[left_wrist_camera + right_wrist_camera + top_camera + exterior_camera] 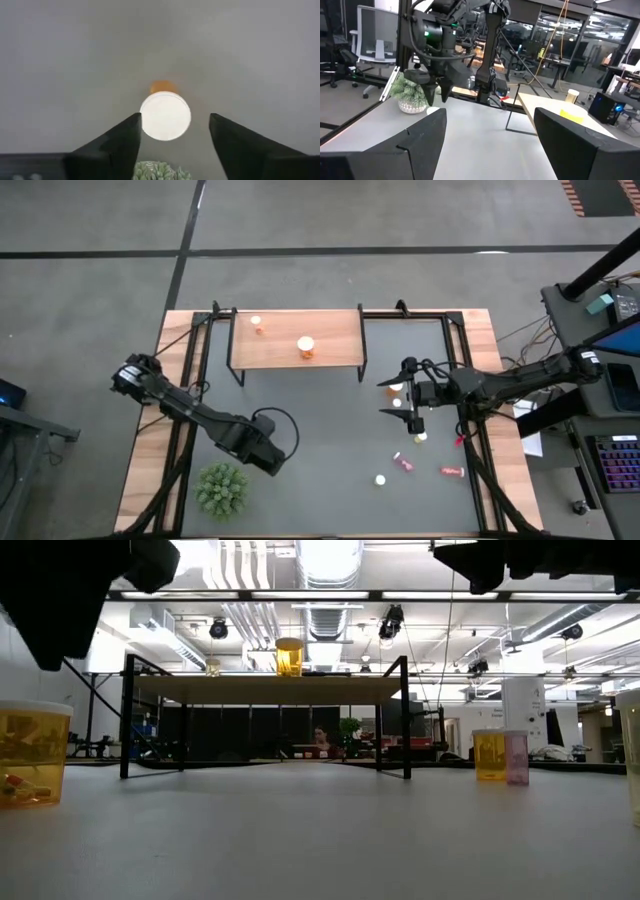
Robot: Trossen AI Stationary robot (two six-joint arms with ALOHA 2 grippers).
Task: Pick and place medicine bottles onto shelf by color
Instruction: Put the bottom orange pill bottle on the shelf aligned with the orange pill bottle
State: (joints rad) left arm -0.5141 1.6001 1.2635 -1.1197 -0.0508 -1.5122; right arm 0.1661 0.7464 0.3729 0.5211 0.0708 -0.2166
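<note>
An orange medicine bottle [165, 116] with a white cap stands upright on the grey table, seen from straight above in the left wrist view. My left gripper [175, 117] points down above it, open, one finger on either side of the cap; in the low view the dark gripper [60, 600] ends above the bottle [30, 755]. Over the table's right half my right gripper [392, 398] is held level and open with nothing between its fingers. The shelf [330, 340] at the back carries a small bottle [257, 323] and a larger orange one [306, 347].
A green spiky plant [222, 488] stands near the front left, close to my left gripper. Loose bottles lie and stand at the front right: white-capped ones [421, 437] [380, 479] and pink ones [404, 463] [452, 471]. The grey top between the arms is bare.
</note>
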